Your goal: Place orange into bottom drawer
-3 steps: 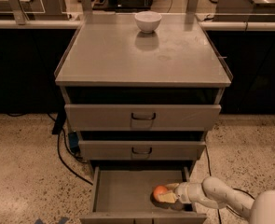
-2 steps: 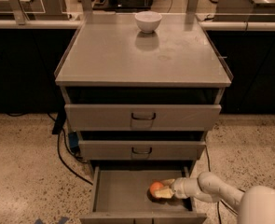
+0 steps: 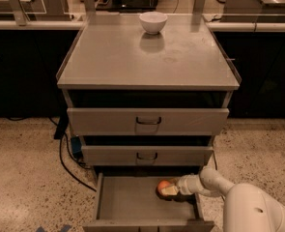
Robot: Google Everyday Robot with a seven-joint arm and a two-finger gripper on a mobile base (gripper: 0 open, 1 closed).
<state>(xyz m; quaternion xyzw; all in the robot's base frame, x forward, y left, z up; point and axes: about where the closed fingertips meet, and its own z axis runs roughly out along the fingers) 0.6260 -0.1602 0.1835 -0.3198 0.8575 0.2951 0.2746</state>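
Grey bottom drawer (image 3: 127,199) stands pulled open | orange (image 3: 163,184) inside it, toward the right rear | my gripper (image 3: 169,189) reaches in from the right, fingers clasped on orange | white bowl (image 3: 153,22) on cabinet top (image 3: 132,57).

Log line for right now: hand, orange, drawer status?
bottom grey metal drawer: pulled open | hand: inside drawer, shut on small round orange fruit | release: not yet done
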